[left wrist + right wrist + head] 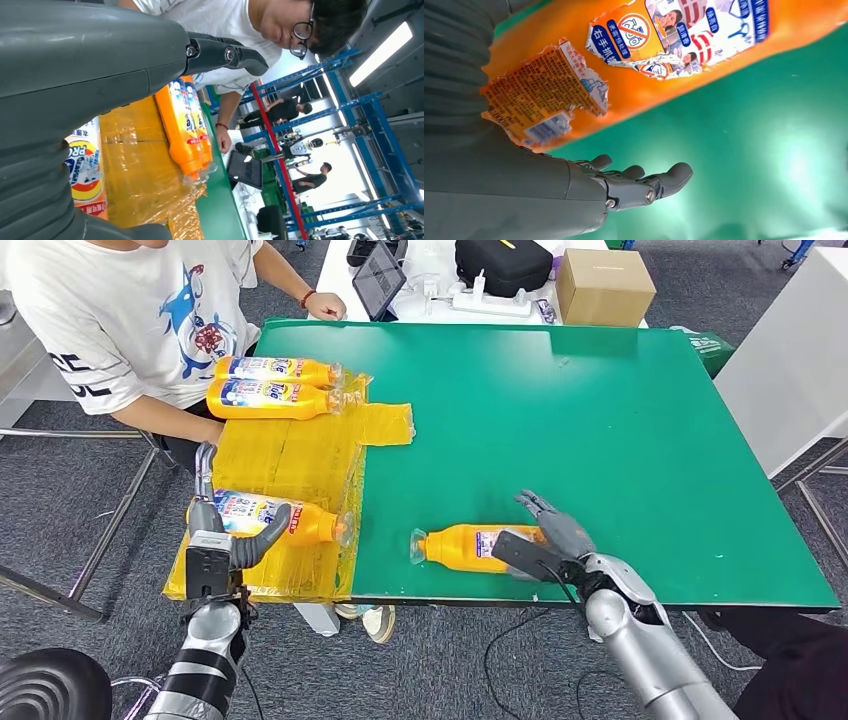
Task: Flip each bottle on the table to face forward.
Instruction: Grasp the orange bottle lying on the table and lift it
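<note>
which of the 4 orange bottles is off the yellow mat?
The bottle by the right hand, lying alone on the bare green table near its front edge. The other three lie on the yellow mat.

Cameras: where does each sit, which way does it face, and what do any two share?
Head view: high, facing forward and down at the green table; both arms, left hand, right hand.
Left wrist view: behind the left hand, facing the paired bottles and a person.
Right wrist view: behind the right hand, facing the torn-label bottle.
Shared: head view shows that bottle and the pair.
</note>
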You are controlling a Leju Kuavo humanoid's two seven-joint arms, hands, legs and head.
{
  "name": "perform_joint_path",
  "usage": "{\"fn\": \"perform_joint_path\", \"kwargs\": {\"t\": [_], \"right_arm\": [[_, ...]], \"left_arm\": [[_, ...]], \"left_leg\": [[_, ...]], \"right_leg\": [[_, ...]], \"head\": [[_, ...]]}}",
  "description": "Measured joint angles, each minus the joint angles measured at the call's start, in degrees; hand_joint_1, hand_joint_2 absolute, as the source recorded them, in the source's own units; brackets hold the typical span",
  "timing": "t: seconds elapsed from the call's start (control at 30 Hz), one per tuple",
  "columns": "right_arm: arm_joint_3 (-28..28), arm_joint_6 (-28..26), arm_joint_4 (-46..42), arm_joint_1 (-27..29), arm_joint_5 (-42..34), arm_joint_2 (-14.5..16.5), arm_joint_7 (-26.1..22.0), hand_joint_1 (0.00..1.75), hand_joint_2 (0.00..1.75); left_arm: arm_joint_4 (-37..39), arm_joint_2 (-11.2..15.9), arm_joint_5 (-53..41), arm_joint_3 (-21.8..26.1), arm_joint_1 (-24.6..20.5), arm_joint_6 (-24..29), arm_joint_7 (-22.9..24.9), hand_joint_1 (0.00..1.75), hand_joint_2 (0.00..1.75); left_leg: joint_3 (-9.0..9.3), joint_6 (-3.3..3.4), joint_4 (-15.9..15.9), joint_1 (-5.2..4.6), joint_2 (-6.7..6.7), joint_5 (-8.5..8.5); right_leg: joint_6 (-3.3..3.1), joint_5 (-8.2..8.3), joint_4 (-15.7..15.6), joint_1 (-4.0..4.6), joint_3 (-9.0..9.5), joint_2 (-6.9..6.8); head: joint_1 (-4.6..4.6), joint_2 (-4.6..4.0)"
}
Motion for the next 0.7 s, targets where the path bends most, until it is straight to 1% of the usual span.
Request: {"fn": "perform_joint_path", "kwargs": {"t": [0.1,0.27,0.43,0.7], "right_arm": [[0.5,0.4,1.9,-1.2,-0.3,-0.4,0.1,0.0,1.75],[2.0,3.2,6.5,-4.2,-1.9,-1.2,0.4,0.0,1.75],[3.6,4.8,10.8,-6.8,-3.2,-2.3,0.1,0.0,1.75],[5.0,5.4,13.9,-7.7,-3.6,-3.8,0.1,0.0,1.75]], "left_arm": [[0.3,0.0,0.1,-0.3,-0.2,-0.2,0.0,0.0,1.75],[1.5,-0.1,1.2,-0.8,-0.9,-1.0,0.0,0.0,1.75],[3.0,-0.4,2.1,-1.4,-1.9,-1.5,0.0,0.0,1.75],[4.6,-0.5,2.3,-1.6,-2.8,-1.5,0.0,0.0,1.75]], "left_leg": [[0.0,0.0,0.0,0.0,0.01,0.0],[0.04,0.0,0.0,0.01,0.01,0.0],[0.12,0.01,0.0,0.0,0.02,0.0],[0.22,0.0,0.0,0.02,0.21,-0.01]], "right_leg": [[0.0,0.0,0.0,0.0,-0.01,0.01],[0.0,0.0,0.0,0.01,0.01,0.0],[0.0,0.01,0.0,0.0,0.1,0.01],[0.0,0.03,0.0,0.03,0.11,0.13]], "head": [[0.0,0.0],[0.0,0.0],[0.01,0.0],[-0.01,0.0]]}}
